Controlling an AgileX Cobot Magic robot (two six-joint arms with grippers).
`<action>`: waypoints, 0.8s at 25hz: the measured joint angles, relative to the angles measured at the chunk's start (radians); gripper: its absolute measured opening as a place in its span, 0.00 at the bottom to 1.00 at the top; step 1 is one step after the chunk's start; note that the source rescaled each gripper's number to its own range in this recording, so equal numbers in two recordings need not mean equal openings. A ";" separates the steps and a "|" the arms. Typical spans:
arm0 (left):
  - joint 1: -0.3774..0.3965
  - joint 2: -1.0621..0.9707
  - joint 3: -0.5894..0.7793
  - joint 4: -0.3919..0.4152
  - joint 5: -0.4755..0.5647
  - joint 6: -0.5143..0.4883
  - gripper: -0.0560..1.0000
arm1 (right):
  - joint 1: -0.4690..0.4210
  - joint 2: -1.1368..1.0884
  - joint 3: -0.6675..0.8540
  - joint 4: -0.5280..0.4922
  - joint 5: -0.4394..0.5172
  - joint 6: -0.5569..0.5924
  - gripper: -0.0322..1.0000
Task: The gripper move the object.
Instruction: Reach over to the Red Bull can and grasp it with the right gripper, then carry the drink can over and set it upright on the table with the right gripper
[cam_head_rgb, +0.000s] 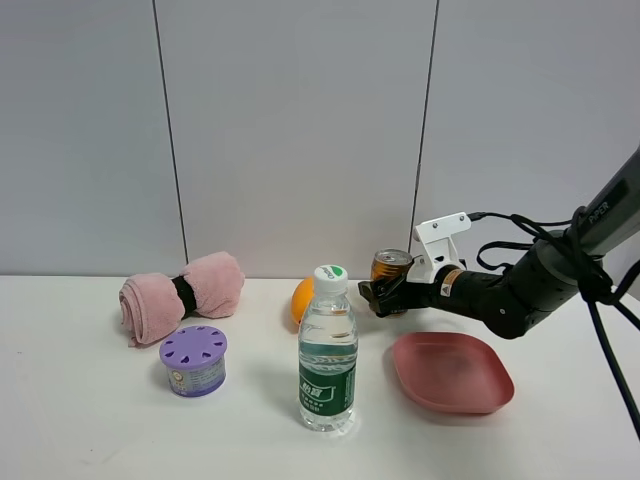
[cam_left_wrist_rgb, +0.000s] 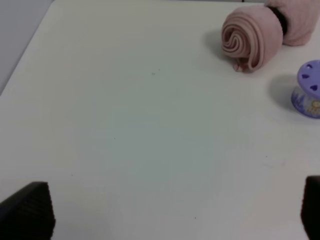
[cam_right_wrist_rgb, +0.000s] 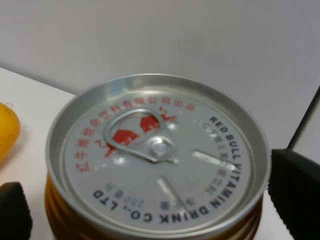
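The gold-yellow Red Bull can (cam_head_rgb: 391, 264) is at the back of the table, right of an orange. My right gripper (cam_head_rgb: 385, 297) reaches in from the right at the can's lower part, so the can's base is hidden. In the right wrist view the can's silver pull-tab top (cam_right_wrist_rgb: 157, 152) fills the middle, with a black finger on each side (cam_right_wrist_rgb: 297, 187). A narrow gap shows beside one finger, so the jaws stand open around the can. My left gripper (cam_left_wrist_rgb: 175, 212) is open and empty over bare table.
A clear green-labelled water bottle (cam_head_rgb: 328, 350) stands at the front centre. A pink plate (cam_head_rgb: 452, 372) lies under my right arm. An orange (cam_head_rgb: 302, 299) sits left of the can. A purple air-freshener tub (cam_head_rgb: 194, 360) and a rolled pink towel (cam_head_rgb: 180, 293) are on the left.
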 joint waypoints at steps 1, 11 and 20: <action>0.000 0.000 0.000 0.000 0.000 0.000 1.00 | 0.000 0.000 0.000 0.000 0.000 0.000 0.78; 0.000 0.000 0.000 0.000 0.000 0.000 1.00 | 0.000 0.000 -0.001 0.057 0.027 0.018 0.06; 0.000 0.000 0.000 0.000 0.000 0.000 1.00 | 0.000 -0.039 -0.001 0.004 0.116 0.072 0.05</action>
